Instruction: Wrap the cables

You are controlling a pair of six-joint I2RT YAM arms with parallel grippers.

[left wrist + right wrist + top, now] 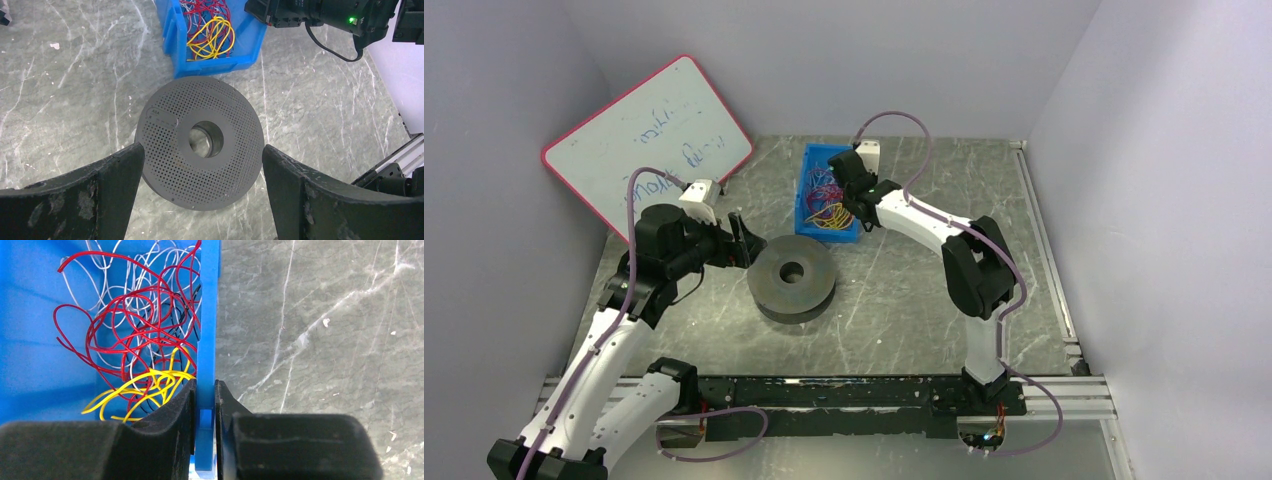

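Note:
The cables [826, 203] are a tangle of thin red, yellow, white and dark wires lying in a blue bin [811, 158] at the back of the table. They also show in the right wrist view [140, 325] and the left wrist view [212, 37]. My right gripper [855, 212] [205, 386] is shut on the bin's right wall [207, 315], one finger inside and one outside. A grey perforated spool [816, 282] [235, 150] lies flat in front of the bin. My left gripper [746, 240] [202, 148] is open and empty, just left of and above the spool.
A white board with a red rim [644, 140] leans against the left wall. Grey walls close in the back and both sides. A metal rail [824, 392] runs along the near edge. The bin [215, 65] stands just behind the spool.

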